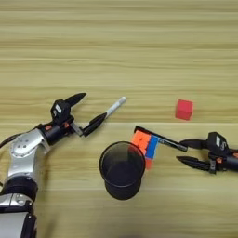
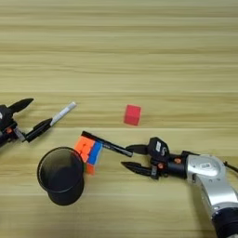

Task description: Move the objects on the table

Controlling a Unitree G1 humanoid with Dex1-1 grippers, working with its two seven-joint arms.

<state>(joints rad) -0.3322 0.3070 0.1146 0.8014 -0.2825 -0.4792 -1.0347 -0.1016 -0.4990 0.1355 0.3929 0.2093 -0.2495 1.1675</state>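
On the wooden table (image 1: 116, 42): the left gripper (image 1: 89, 111) is sitting at the left with its two black fingers spread wide, the lower fingertip touching the black-capped end of the silver-white marker (image 1: 111, 109), while the right gripper (image 2: 130, 158) is lying at the right, fingers parted, its upper tip at the end of the slim black marker (image 1: 160, 138) without clamping it. That marker is resting against the back edge of the multicolour puzzle cube (image 1: 145, 145) (orange and blue faces showing), which is standing just beside a black mesh cup (image 1: 122, 169). The small red block (image 1: 184, 109) is sitting alone, further back and to the right.
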